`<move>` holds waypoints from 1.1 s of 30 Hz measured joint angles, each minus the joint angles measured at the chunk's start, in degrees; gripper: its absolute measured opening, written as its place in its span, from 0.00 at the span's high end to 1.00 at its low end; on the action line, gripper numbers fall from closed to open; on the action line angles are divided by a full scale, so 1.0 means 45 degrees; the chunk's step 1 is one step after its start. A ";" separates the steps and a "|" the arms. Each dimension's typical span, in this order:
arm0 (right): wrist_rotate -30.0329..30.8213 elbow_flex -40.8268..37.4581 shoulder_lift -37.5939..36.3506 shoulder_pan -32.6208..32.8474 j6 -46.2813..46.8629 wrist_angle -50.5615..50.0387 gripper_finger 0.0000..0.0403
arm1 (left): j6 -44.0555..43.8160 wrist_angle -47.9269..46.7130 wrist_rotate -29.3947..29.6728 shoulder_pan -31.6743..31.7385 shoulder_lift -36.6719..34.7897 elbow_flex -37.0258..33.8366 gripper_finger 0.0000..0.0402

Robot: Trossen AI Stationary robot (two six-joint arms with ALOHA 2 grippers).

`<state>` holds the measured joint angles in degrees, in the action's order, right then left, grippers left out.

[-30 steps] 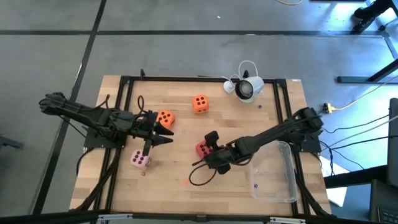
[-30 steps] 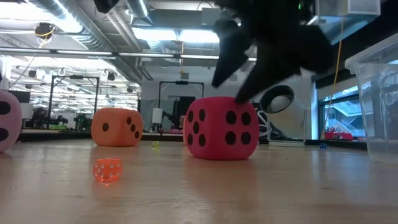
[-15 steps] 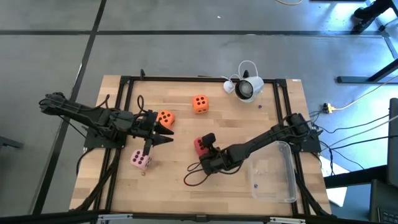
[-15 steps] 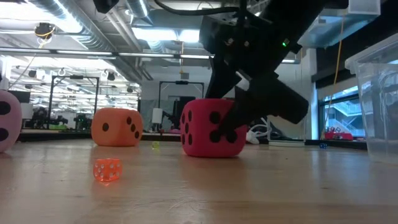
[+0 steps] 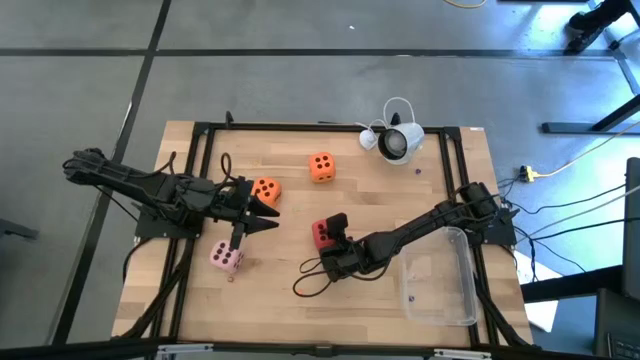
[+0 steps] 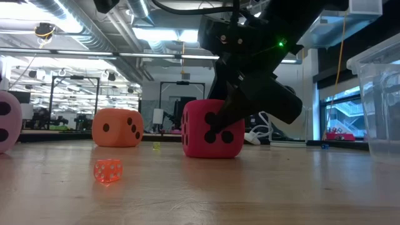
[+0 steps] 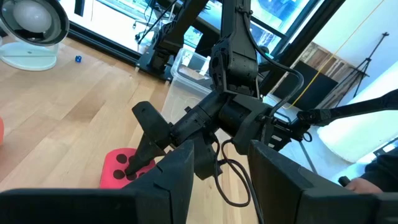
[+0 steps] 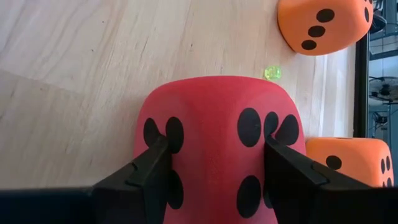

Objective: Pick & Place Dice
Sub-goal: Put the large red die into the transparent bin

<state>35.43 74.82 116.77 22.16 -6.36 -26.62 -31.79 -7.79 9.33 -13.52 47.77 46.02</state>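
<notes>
Four dice sit on the counter (image 5: 300,190), and you have the red die (image 5: 322,233) near its middle with the right gripper (image 5: 333,233) on it. In the right wrist view both fingertips (image 8: 155,158) press the red die's (image 8: 214,143) opposite sides, so the gripper is pinching it. The low view shows the red die (image 6: 206,128) resting flat on the wood, dark gripper (image 6: 234,119) against its side.

One orange die (image 5: 321,166) lies toward the far edge, the other orange die (image 5: 266,189) is left of centre, touching or just beside your left gripper (image 5: 262,211). That gripper hovers there with fingers spread part-way and nothing between them; the left wrist view shows the gap between its fingers (image 7: 180,174).

The pale pink die (image 5: 226,258) sits nearer the front-left corner, well apart from the red one.

A tiny clear orange die (image 6: 107,170) lies on the wood in front, seen in the low view.

A clear plastic bin (image 5: 440,275) sits at the right edge, under the right arm. A white round lamp (image 5: 396,142) with its cable is at the far edge.
</notes>
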 joint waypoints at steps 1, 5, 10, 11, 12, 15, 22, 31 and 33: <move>-0.0027 0.0054 0.0000 0.0006 -0.0014 -0.0048 0.49 | 0.0000 0.0000 -0.0002 0.0000 0.0000 0.0000 0.63; -0.0189 0.0374 0.0031 0.0028 -0.0155 -0.0328 0.49 | 0.0000 0.0000 0.0002 0.0000 0.0000 0.0000 0.63; -0.0216 0.0838 0.0123 0.0022 -0.0076 -0.0891 0.49 | 0.0000 0.0000 0.0002 0.0000 0.0000 0.0000 0.63; -0.0268 0.0963 0.0137 0.0017 0.0016 -0.1073 0.49 | 0.0000 0.0000 0.0002 0.0000 0.0000 0.0000 0.63; -0.0321 0.1088 0.0150 0.0013 0.0152 -0.1230 0.49 | 0.0000 0.0000 0.0002 0.0000 0.0000 0.0000 0.63; -0.0461 0.1509 0.0121 0.0003 0.0449 -0.1757 0.50 | 0.0004 -0.0013 0.0003 0.0000 0.0000 0.0000 0.63; -0.0936 0.3283 -0.0303 0.0094 0.2436 -0.4499 0.51 | 0.0098 -0.0034 0.0007 0.0000 -0.0010 0.0000 0.63; -0.1177 0.5639 -0.2464 0.0274 0.6505 -0.8134 0.52 | 0.0144 -0.0319 0.0027 0.0000 -0.0182 0.0006 0.63; -0.1259 0.6270 -0.2991 0.0383 0.7661 -0.9387 0.52 | 0.0199 -0.0344 0.0022 0.0000 -0.0272 0.0010 0.63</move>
<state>29.77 103.03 103.31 23.88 28.12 -68.86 -30.89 -9.34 9.43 -13.52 46.54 46.06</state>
